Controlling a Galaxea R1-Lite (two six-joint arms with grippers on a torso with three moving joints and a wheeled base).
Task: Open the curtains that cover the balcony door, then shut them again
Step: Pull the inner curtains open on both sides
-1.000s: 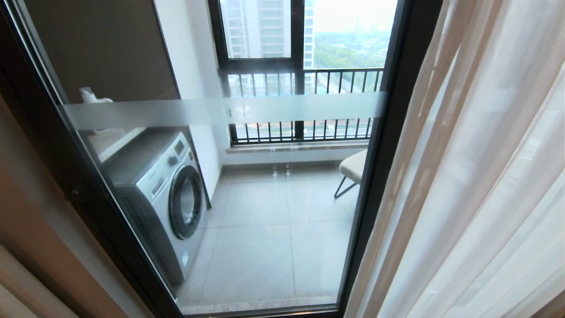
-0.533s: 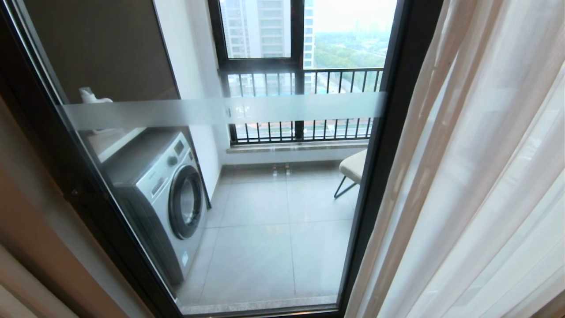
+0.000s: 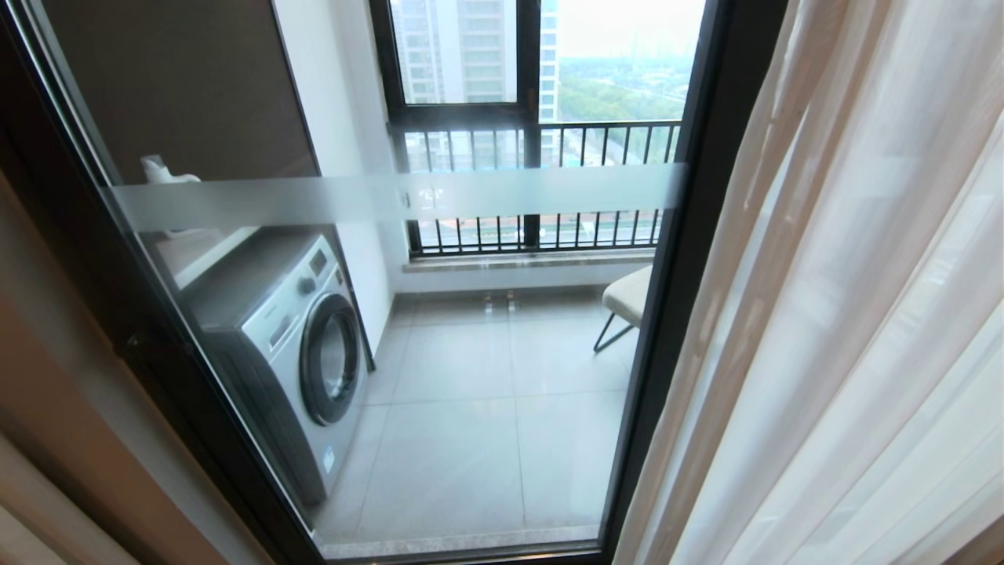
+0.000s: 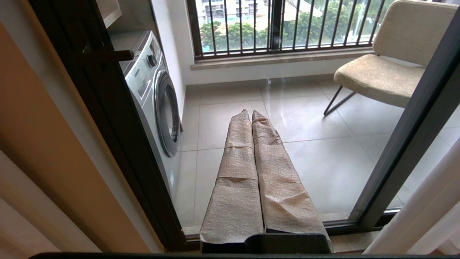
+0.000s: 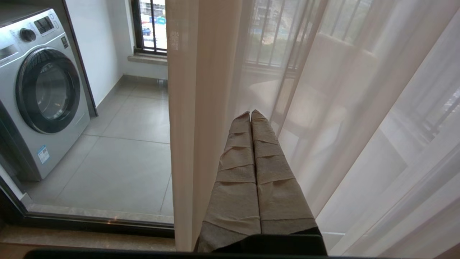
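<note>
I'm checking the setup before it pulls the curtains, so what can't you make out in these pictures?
- Both arms: outside the head view.
- Chair: head view, mostly hidden by the balcony door frame; right wrist view, only a blur behind the sheer curtain.
- Curtain top and rail: cut off by the upper edge in every view.
- Thick opaque layer: none clearly made out.
- Washing machine panel text: too small.

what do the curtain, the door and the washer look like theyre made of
Curtain: thin sheer white fabric, likely voile; the railing shows through its folds.
Door: clear glass with a frosted band, in a matte black frame, probably metal.
Washer: glossy grey casing, painted metal or plastic, with a dark glass porthole.
</note>
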